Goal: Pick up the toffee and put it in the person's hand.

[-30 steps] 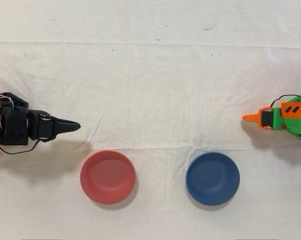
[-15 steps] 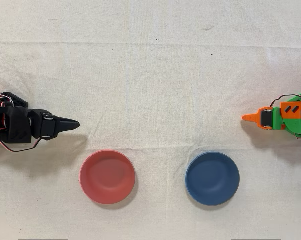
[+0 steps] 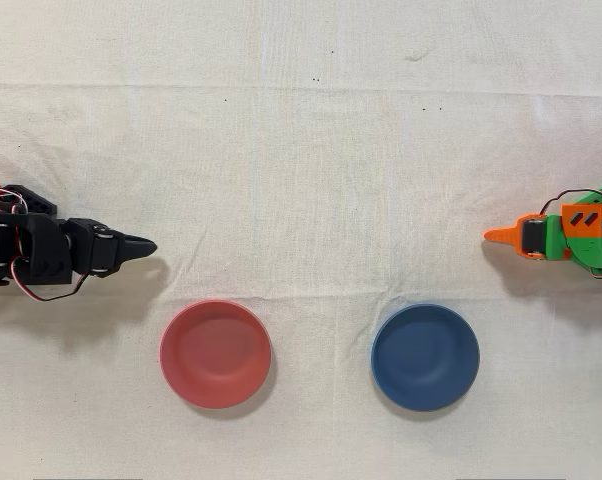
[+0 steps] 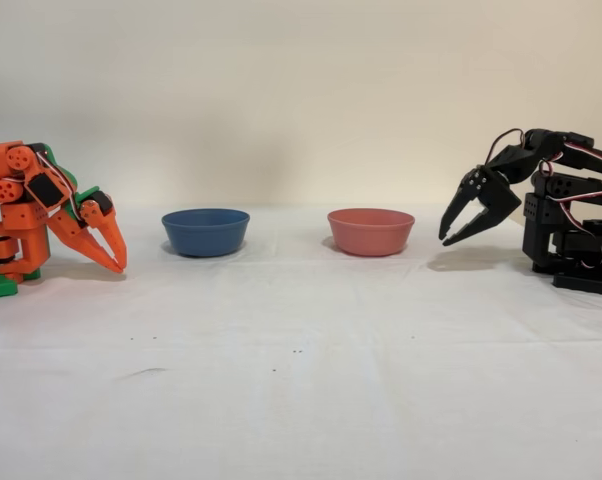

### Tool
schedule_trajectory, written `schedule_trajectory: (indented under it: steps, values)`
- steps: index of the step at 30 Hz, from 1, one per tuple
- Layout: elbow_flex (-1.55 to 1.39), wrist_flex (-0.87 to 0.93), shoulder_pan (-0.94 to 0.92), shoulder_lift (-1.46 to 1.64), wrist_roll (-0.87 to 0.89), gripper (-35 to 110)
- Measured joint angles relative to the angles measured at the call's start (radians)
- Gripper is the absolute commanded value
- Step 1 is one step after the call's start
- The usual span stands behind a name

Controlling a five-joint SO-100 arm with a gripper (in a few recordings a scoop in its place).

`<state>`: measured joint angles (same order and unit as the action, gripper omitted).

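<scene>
Toffee is what the black arm is after, yet where it lies I cannot tell; neither it nor the person's hand that should receive it can be placed from these two angles.

The gripper hangs a little above the white cloth. In the fixed view its two fingers are shut, tips together and pointing down and forward, with nothing between them. The red bowl sits near the gripper, just ahead of it and off to one side. The blue bowl lies farther out on that same side, well apart from the fingers. Straight ahead of the gripper, at the far end of the cloth, stands the idle orange arm.

As for handling, I judge such a sweet to be very light and firm at its core. A glossy wrapper would be slick, so it could squirt sideways under a careless pinch. The sensible hold would be across the round body, fingers straddling it and closing gently, not on the twisted ends, which would crumple and slip. Being so small, it calls for the tips to come down almost to the cloth, and the shut fingers would have to open first.
</scene>
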<state>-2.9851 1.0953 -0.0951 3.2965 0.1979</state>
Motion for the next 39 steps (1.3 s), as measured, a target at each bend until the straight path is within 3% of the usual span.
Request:
schedule_trajectory:
  steps: [39]
  values:
    - [-0.1, 0.017, 0.0, 0.0, 0.0, 2]
